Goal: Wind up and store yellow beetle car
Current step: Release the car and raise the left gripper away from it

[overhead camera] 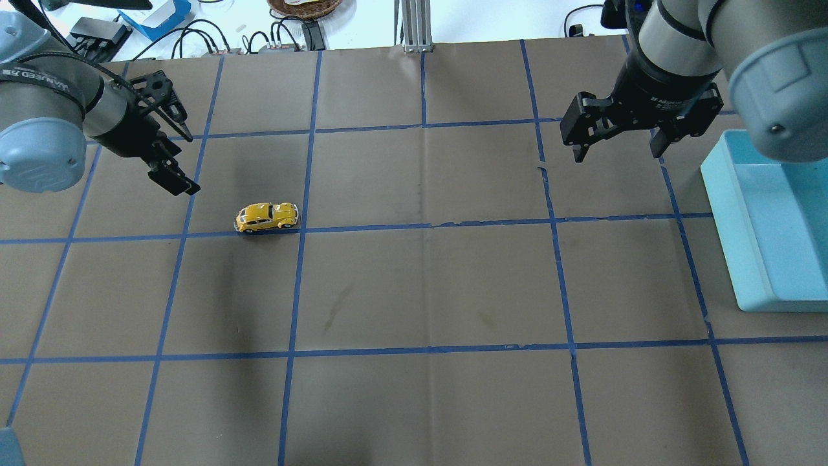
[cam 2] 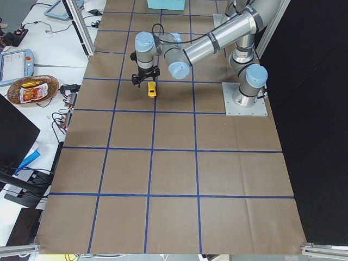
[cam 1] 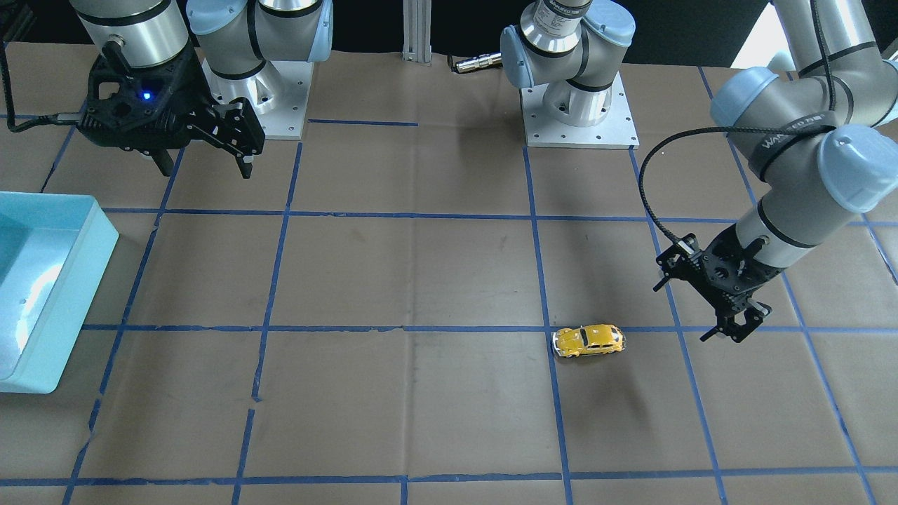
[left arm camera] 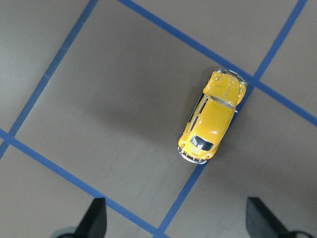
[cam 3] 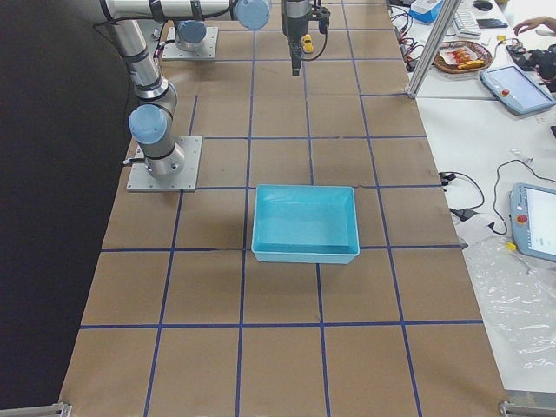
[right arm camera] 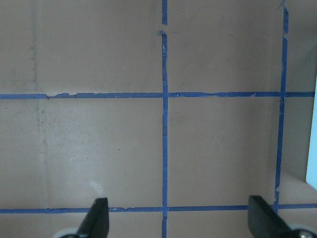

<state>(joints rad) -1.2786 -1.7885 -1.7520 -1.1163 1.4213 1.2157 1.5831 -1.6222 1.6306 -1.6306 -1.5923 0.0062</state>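
The yellow beetle car (overhead camera: 266, 217) stands on its wheels on the brown paper table, on a blue tape line, in the robot's left half; it also shows in the front view (cam 1: 588, 341) and in the left wrist view (left arm camera: 213, 116). My left gripper (overhead camera: 191, 165) is open and empty, hovering above the table a little left of the car (cam 1: 684, 312). In its wrist view the car lies ahead of the two open fingertips (left arm camera: 96, 218). My right gripper (overhead camera: 618, 154) is open and empty, held high over the table's right half (cam 1: 205, 170).
A light blue bin (overhead camera: 731, 220) stands on the table at the robot's right, just right of the right gripper; it also shows in the front view (cam 1: 70, 301) and the right side view (cam 3: 304, 252). Blue tape lines grid the paper. The arm bases (cam 1: 579, 105) stand at the robot's edge.
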